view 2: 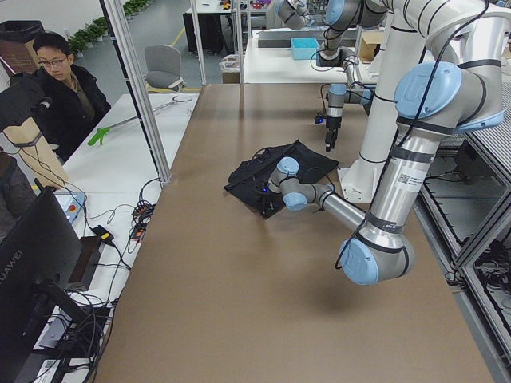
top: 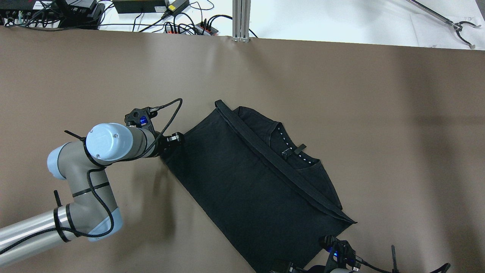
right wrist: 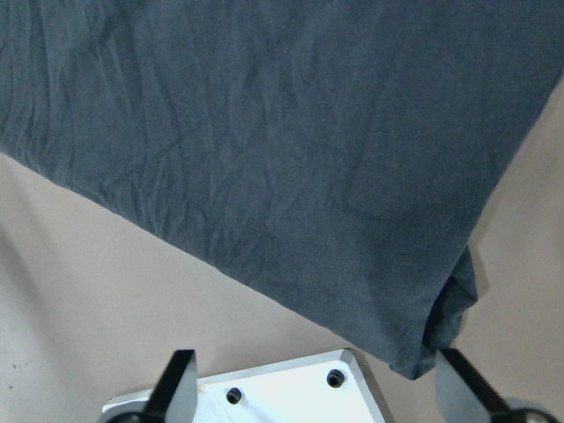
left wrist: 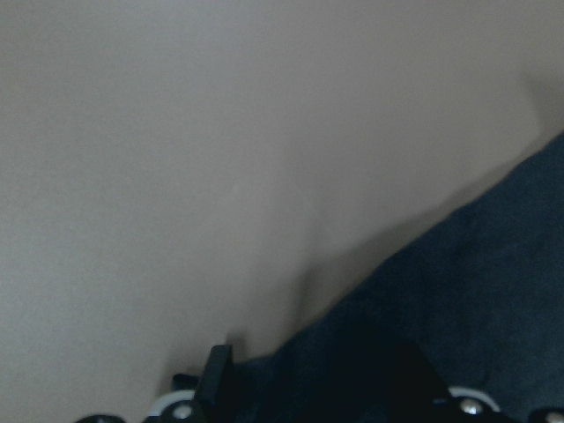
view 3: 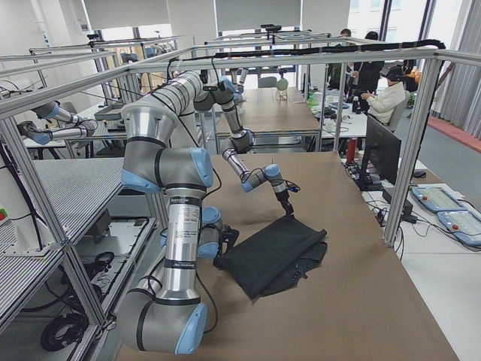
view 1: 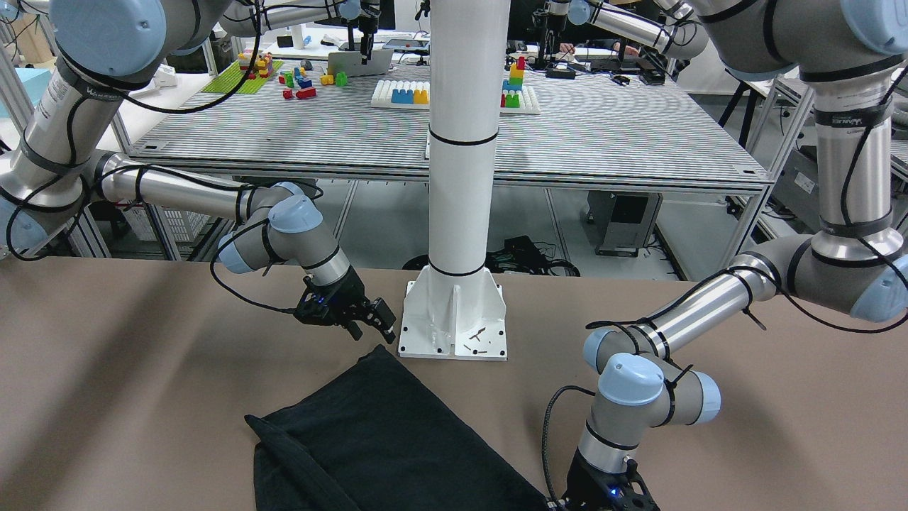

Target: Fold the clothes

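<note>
The plain black soft fabric garment (top: 246,182) lies folded over on the brown worktop (top: 360,94). Its hemmed edge runs slantwise, and the collar shows beyond it. My left fingers (left wrist: 217,374) sit at the garment's corner on my left side, spread apart with cloth lying across the gap, clamped on nothing. My right fingers (right wrist: 176,383) hang released above the opposite corner, just beside the white pillar's base plate (view 1: 454,323), clear of the cloth.
</note>
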Robot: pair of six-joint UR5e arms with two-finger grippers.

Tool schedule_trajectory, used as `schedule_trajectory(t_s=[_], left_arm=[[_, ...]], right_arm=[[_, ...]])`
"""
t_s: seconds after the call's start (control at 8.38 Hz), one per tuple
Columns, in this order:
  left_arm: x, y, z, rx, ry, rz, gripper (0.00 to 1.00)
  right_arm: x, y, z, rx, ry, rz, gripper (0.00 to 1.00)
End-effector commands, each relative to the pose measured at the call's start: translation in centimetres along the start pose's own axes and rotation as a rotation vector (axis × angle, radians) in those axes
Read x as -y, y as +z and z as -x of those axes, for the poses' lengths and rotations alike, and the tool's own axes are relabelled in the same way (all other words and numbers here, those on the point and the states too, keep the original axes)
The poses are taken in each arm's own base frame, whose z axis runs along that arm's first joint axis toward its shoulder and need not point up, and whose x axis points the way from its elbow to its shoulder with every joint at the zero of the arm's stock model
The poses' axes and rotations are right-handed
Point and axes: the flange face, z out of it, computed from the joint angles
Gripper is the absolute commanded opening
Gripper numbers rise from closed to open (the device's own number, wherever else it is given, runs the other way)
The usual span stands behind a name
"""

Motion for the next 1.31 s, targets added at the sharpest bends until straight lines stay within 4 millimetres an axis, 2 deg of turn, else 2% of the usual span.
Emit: schedule_trajectory(t_s=[0.0, 0.12, 0.6, 0.95, 1.07, 1.19], left_arm=[[2.0, -0.5, 0.5, 0.003, -0.013, 0.013, 0.69], [2.6, -0.5, 0.7, 0.006, -0.016, 0.005, 0.69], [2.4, -0.5, 2.2, 0.019, -0.020, 0.001, 0.70], [1.5, 0.3, 2.8, 0.035, -0.022, 0.002, 0.70], [0.1, 0.7, 2.1, 0.030, -0.010, 0.020, 0.70], [-0.2, 1.2, 2.2, 0.036, -0.007, 0.017, 0.67]], right_arm=[[0.1, 0.1, 0.0, 0.003, 0.000, -0.011, 0.95], [0.3, 0.1, -0.1, 0.005, 0.000, -0.024, 0.95], [0.2, 0.2, -0.1, 0.005, -0.003, -0.029, 0.95], [0.2, 0.5, -0.3, 0.000, -0.003, -0.028, 0.95], [0.3, 0.6, -0.5, -0.005, -0.002, -0.032, 0.95], [0.5, 0.7, -0.5, -0.005, -0.002, -0.036, 0.95]])
